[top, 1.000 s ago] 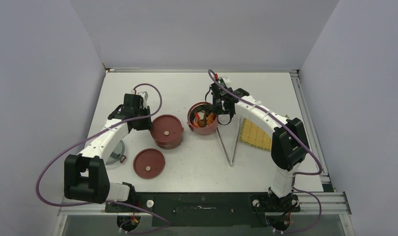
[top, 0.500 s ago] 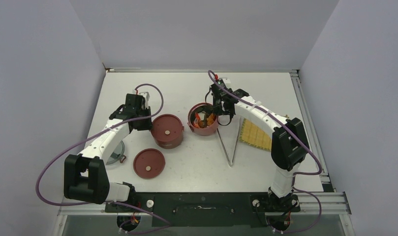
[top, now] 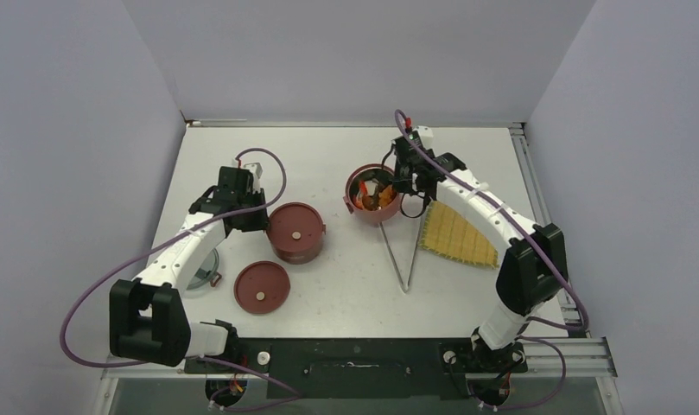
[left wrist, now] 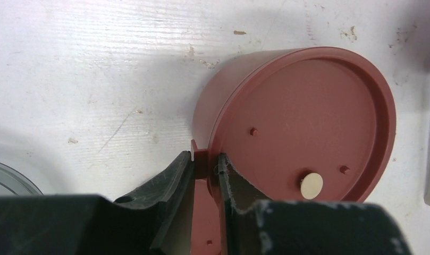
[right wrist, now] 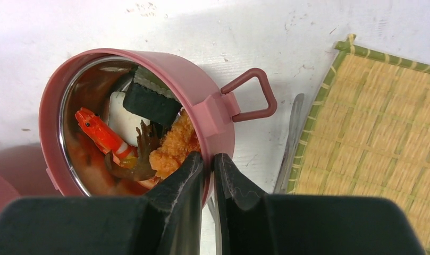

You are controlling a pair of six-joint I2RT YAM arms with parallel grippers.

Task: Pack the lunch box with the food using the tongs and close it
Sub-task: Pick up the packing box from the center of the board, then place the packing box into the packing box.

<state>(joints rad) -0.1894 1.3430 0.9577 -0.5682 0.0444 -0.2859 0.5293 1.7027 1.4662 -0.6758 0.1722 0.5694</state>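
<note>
Your right gripper [right wrist: 208, 170] pinches the rim of the open bowl [right wrist: 176, 73]; inside lie a shrimp [right wrist: 103, 135] and breaded pieces [right wrist: 173, 147]. Your left gripper [left wrist: 206, 164] pinches the tab of the lidded bowl [left wrist: 303, 117], with the tongs [top: 405, 284] lying beside the mat [top: 458, 235].

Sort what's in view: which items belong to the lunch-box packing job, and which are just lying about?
Job: open bowl holding the food, right gripper shut on its rim; lidded bowl, left gripper pinching its tab; loose lid; clear round lid with a clip; tongs, unheld.
Lying about: yellow woven mat.
</note>
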